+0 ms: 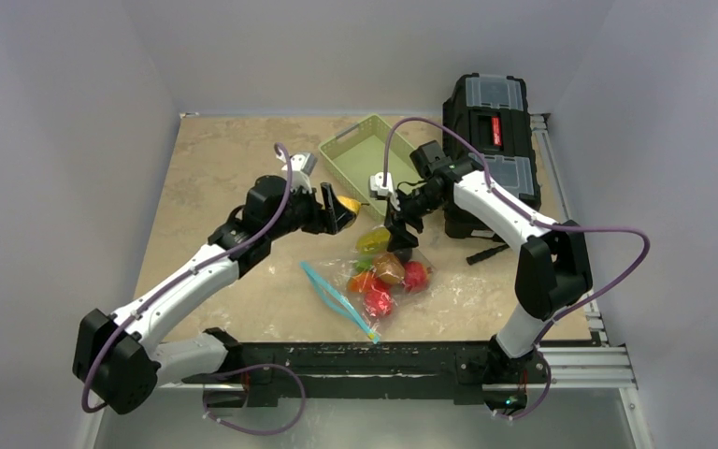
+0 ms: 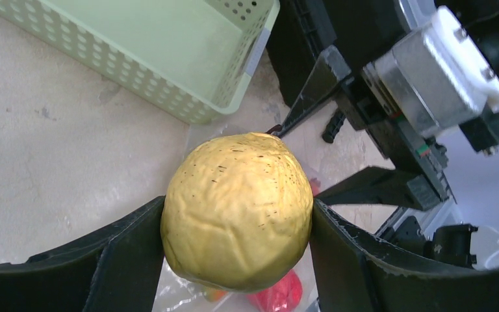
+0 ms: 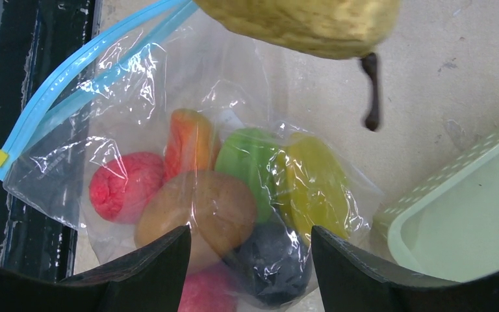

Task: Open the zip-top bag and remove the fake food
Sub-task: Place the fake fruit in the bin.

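The zip-top bag (image 1: pixel 380 281) lies on the table near the front, its teal zip strip (image 1: pixel 337 299) on the left. Fake food is inside it: red, orange, green, yellow, brown and dark purple pieces (image 3: pixel 234 195). My left gripper (image 1: pixel 335 213) is shut on a yellow pear (image 2: pixel 237 208) and holds it above the table, between the bag and the green basket. The pear also shows at the top of the right wrist view (image 3: pixel 299 23). My right gripper (image 3: pixel 247 260) is open just above the bag's far end.
The pale green basket (image 1: pixel 346 159) stands empty behind the grippers. A black toolbox (image 1: pixel 491 140) is at the back right, under the right arm. A small black part (image 1: pixel 484 253) lies beside it. The black rail (image 1: pixel 383 360) runs along the table's front edge.
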You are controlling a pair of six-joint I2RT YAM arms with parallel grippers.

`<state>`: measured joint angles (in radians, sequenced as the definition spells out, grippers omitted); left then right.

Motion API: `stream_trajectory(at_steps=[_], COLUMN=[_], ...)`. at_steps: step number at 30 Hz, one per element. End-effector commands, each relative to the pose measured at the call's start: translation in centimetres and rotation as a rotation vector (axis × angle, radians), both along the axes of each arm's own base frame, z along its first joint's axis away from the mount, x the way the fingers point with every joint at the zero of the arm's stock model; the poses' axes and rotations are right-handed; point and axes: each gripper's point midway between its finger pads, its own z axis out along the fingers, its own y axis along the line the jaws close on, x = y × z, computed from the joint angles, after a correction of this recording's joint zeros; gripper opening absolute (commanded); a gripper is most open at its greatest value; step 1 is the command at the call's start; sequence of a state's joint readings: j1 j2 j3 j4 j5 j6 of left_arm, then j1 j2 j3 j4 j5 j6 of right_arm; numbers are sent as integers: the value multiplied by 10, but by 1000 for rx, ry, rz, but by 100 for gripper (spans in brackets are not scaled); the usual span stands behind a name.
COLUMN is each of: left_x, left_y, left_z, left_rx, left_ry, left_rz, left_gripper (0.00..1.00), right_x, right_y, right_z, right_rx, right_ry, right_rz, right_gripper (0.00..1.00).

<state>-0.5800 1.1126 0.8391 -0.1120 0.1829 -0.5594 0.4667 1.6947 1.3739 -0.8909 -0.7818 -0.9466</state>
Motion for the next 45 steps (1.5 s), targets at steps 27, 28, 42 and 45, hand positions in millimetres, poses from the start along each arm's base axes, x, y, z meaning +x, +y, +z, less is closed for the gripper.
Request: stream_trajectory(at_steps=[27, 28, 42, 45], left_x=[160, 162, 174, 176], left_y=[-71, -72, -78, -78], left_z=[-9, -12, -55, -58], left_rx=[-206, -205, -132, -123], left_ry=[172, 182, 304, 313], left_rz=[122, 124, 148, 148], left_gripper=[0, 0, 0, 4], right_x=[2, 2, 3, 3], right_y=[1, 1, 0, 0], right_z=[31, 31, 30, 30], right_rx=[73, 73, 71, 71], right_ry=[-77, -76, -77, -76], right_rz=[14, 13, 10, 9], right_gripper=[68, 68, 68, 68])
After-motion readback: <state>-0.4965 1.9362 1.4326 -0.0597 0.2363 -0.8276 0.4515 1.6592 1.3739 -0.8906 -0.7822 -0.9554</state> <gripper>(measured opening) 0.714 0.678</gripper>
